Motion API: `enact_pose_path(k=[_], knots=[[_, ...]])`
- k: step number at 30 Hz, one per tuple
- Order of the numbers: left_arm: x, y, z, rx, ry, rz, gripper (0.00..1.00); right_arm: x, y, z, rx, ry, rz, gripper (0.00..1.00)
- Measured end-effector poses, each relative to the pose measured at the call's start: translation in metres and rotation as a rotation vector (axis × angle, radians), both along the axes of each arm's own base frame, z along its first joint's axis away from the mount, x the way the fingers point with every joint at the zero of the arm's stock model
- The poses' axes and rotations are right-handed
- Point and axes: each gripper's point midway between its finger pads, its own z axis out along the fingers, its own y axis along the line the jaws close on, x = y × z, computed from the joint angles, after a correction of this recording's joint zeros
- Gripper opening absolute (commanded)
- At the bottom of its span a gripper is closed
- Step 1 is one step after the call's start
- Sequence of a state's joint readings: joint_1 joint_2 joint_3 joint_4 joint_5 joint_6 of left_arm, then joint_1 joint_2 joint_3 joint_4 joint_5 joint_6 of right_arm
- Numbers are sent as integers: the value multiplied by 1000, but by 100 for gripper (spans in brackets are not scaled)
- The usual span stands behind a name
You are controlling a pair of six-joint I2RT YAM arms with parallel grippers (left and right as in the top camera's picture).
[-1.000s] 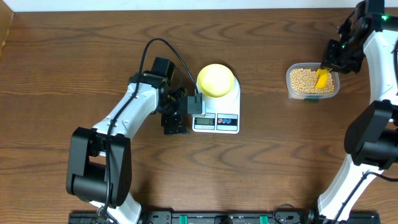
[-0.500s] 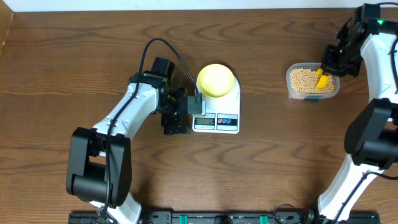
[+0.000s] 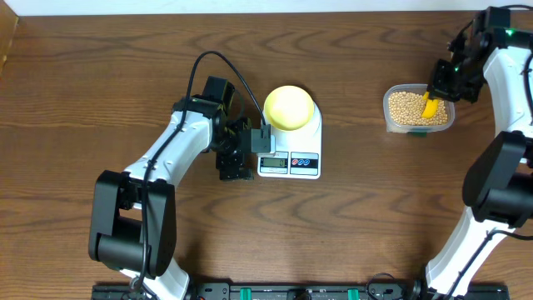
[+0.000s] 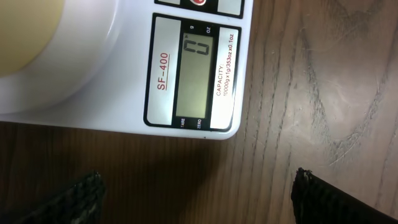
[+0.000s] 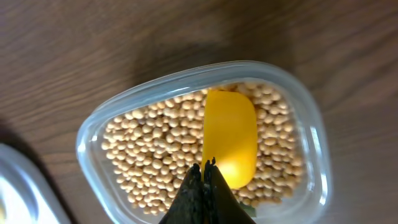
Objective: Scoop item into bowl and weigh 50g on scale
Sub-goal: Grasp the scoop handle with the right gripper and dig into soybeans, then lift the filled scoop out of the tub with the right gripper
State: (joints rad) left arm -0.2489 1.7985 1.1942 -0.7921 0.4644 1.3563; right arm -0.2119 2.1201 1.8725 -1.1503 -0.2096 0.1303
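The right hand (image 5: 205, 168) has its fingers pressed together, clamped on the handle end of the yellow scoop (image 5: 230, 140), whose cup lies on top of the beans (image 5: 155, 155) in the clear tub (image 5: 79, 146) and shows bare yellow inside. So the step in hand is loading the scoop. To do it well, tip the cup's lip down toward 12 o'clock in the wrist view, push it under the beans, then level it before lifting, so that nothing rolls off on the way. The bowl (image 3: 289, 107) looks empty and sits on the 12 o'clock half of the scale (image 3: 306, 140), well apart from the tub at roughly 3 o'clock across the bench (image 3: 366, 217). The left hand (image 4: 198, 180) hangs with its fingers apart just beside the display, which reads 0.
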Motion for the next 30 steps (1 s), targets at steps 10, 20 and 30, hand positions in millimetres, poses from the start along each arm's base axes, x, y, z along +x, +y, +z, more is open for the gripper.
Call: enact_pose_path(k=[10, 20, 30], knots=[[0, 0, 0, 0, 0, 0, 98, -4, -11, 1, 171, -50, 10, 1], [0, 0, 0, 0, 0, 0, 98, -1, -5, -10, 245, -108, 25, 1], [0, 0, 0, 0, 2, 3, 98, -1, -4, -12, 247, -117, 46, 1]])
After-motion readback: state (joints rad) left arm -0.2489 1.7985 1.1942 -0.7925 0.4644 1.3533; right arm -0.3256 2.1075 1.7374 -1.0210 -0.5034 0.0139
